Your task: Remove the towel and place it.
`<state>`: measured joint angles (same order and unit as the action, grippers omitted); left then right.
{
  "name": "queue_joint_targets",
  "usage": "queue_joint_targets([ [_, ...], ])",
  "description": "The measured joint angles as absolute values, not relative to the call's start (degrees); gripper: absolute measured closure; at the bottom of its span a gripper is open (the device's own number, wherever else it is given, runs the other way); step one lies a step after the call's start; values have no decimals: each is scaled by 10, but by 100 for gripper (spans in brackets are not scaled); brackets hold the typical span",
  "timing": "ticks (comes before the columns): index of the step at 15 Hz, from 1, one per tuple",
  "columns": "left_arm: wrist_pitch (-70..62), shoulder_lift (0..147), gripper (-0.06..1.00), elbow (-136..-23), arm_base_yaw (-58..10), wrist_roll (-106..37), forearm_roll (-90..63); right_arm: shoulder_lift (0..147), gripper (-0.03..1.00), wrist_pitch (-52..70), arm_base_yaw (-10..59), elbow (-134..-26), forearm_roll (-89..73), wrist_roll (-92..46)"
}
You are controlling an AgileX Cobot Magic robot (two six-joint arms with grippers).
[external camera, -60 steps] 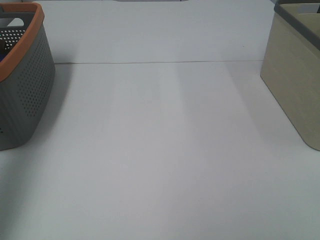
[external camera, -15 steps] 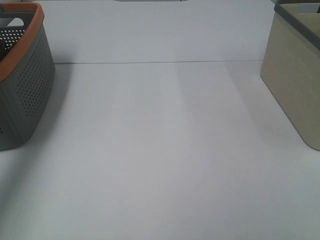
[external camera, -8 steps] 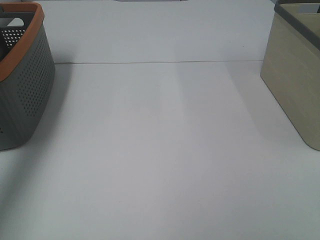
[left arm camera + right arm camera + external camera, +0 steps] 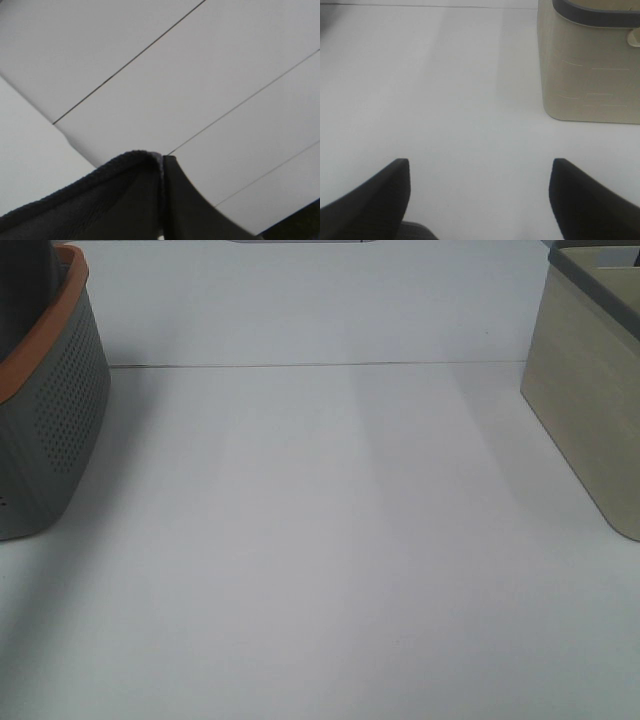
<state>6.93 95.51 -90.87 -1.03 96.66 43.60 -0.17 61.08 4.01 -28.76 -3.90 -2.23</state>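
Observation:
In the left wrist view the dark charcoal terry towel (image 4: pixel 75 210) is pressed against a dark fingertip (image 4: pixel 192 210). My left gripper (image 4: pixel 162 162) is shut on the towel's hemmed edge and points up at pale wall panels. In the exterior high view a dark grey shape (image 4: pixel 28 275) stands in the mouth of the grey basket with the orange rim (image 4: pixel 50 430) at the far left. I cannot tell whether it is the towel or the arm. My right gripper (image 4: pixel 480 172) is open and empty above the white table, short of the beige basket (image 4: pixel 590 65). Neither gripper itself shows in the exterior high view.
The beige basket with a dark grey rim (image 4: pixel 590 410) stands at the right edge of the white table (image 4: pixel 320 540). A thin seam (image 4: pixel 320 365) crosses the table at the back between the two baskets.
A dark grey shape has come up in the orange-rimmed basket's mouth and now hides the perforated inner wall that showed before. Both baskets have stayed in place.

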Motion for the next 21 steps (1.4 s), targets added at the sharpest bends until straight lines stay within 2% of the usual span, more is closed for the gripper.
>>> queue_joint_targets([
  [1, 143, 953, 94, -927, -10, 967, 430, -2, 21, 611, 40, -288, -39, -22],
  [5, 260, 951, 94, -1003, -10, 967, 430, -2, 21, 611, 40, -288, -39, -22],
  [11, 293, 949, 94, -1086, -31, 999, 441, -2, 21, 611, 40, -288, -39, -22],
  [15, 312, 960, 94, -1086, -66, 1116, 604, -2, 21, 611, 40, -288, -39, -22],
  [17, 421, 1012, 94, -1087, -71, 1277, 741, -2, 21, 611, 40, -288, -39, -22],
  [21, 574, 1059, 94, -1087, -71, 1329, 858, -2, 21, 611, 40, -288, -39, -22],
])
